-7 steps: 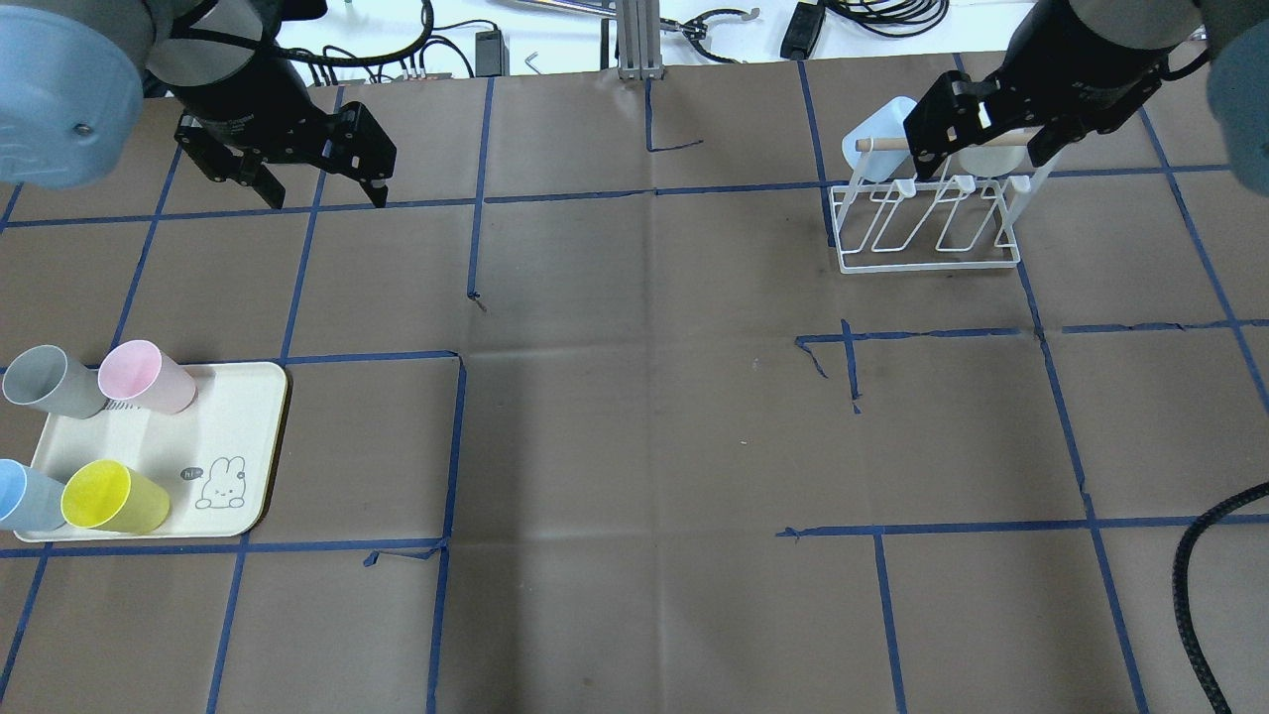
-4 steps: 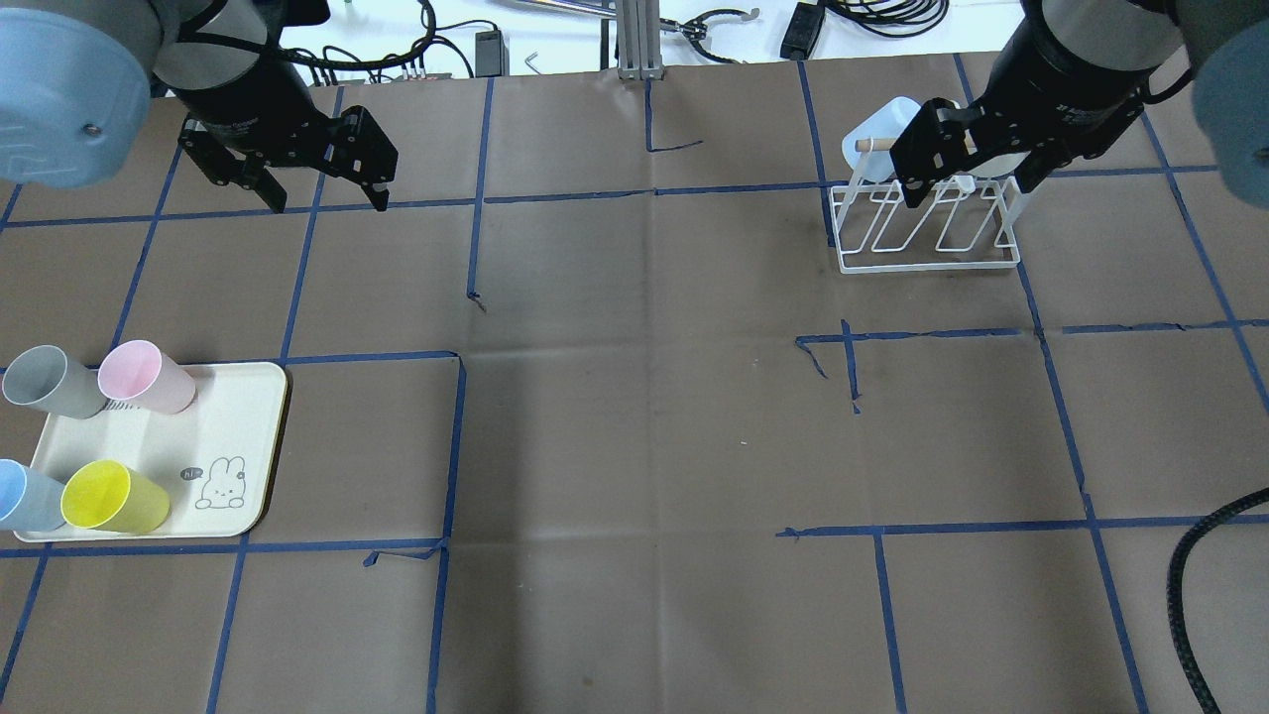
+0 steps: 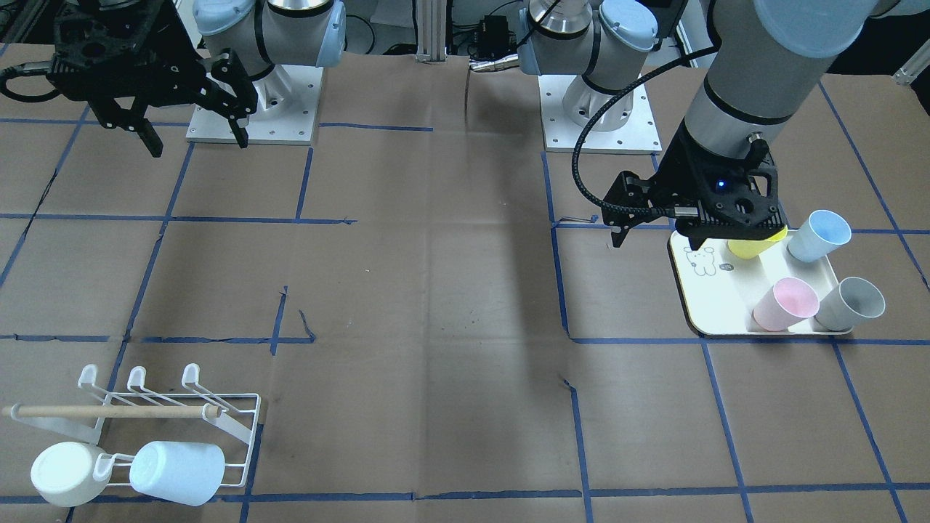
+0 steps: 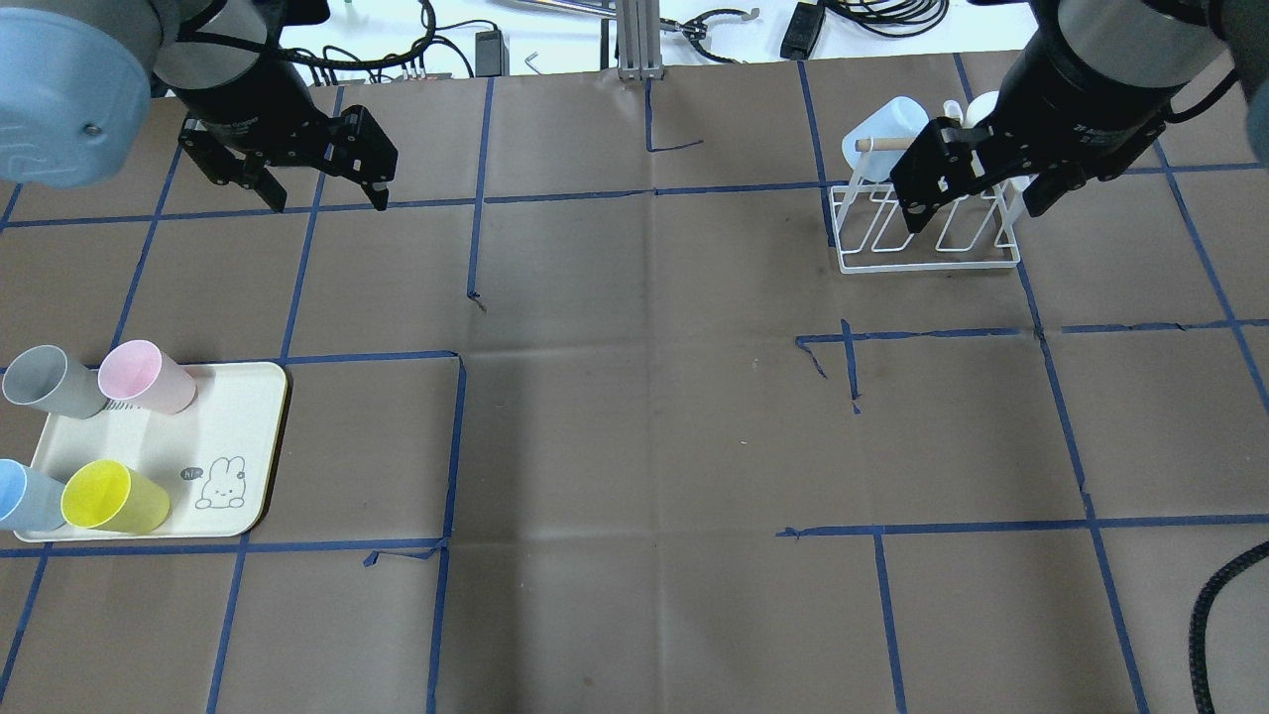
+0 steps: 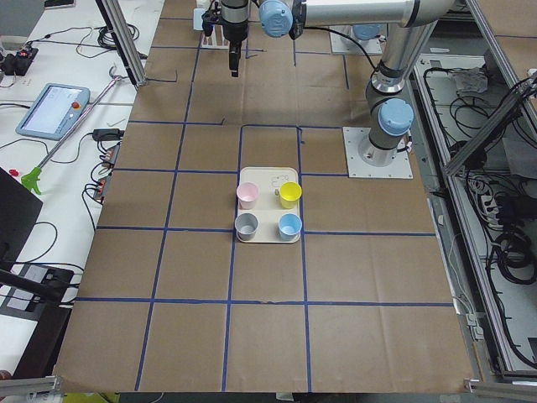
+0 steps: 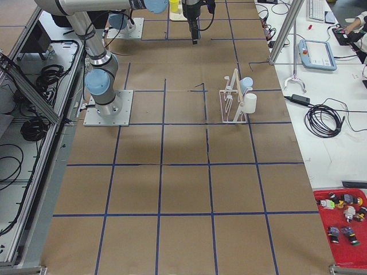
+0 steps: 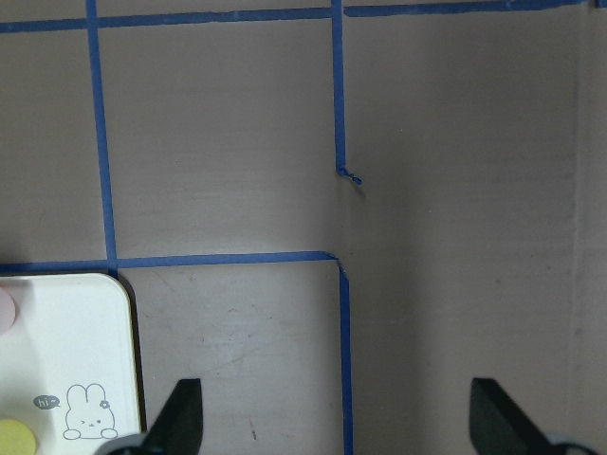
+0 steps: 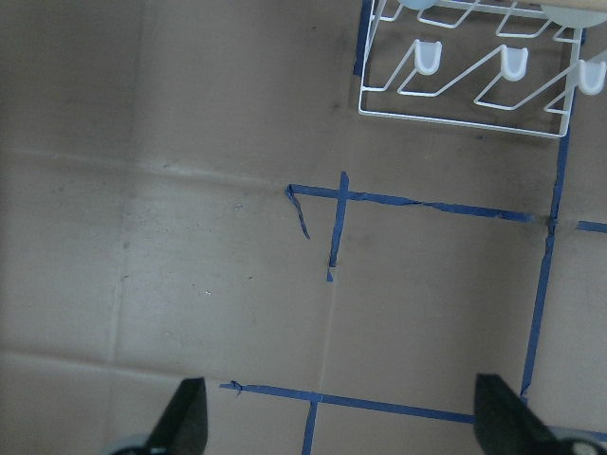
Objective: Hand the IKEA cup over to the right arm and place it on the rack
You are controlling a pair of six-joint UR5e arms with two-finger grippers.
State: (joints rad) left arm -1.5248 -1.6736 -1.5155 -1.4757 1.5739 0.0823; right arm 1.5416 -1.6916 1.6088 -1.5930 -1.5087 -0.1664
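The white wire rack [image 4: 932, 260] with its wooden dowel stands at the far right. It holds a pale blue cup [image 3: 178, 472] and a white cup [image 3: 62, 472]. My right gripper [image 4: 977, 213] hovers well short of the rack, open and empty. The right wrist view shows the rack's pegs [image 8: 429, 57] at its top edge. Grey [image 4: 50, 382], pink [image 4: 144, 377], blue [image 4: 20, 496] and yellow [image 4: 109, 496] cups lie on a cream tray [image 4: 233, 416] at the near left. My left gripper [image 4: 327, 198] is open and empty, high above the table, beyond the tray.
Brown paper with a blue tape grid covers the table. A black cable [image 4: 1214, 595] loops in at the near right edge. Cables and a power brick [image 4: 798, 30] lie past the far edge. The tray's corner with a rabbit drawing [image 7: 85, 417] shows in the left wrist view.
My right gripper has drawn back from the rack toward the robot, and the white cup stays on the rack behind it. The left gripper has barely moved.
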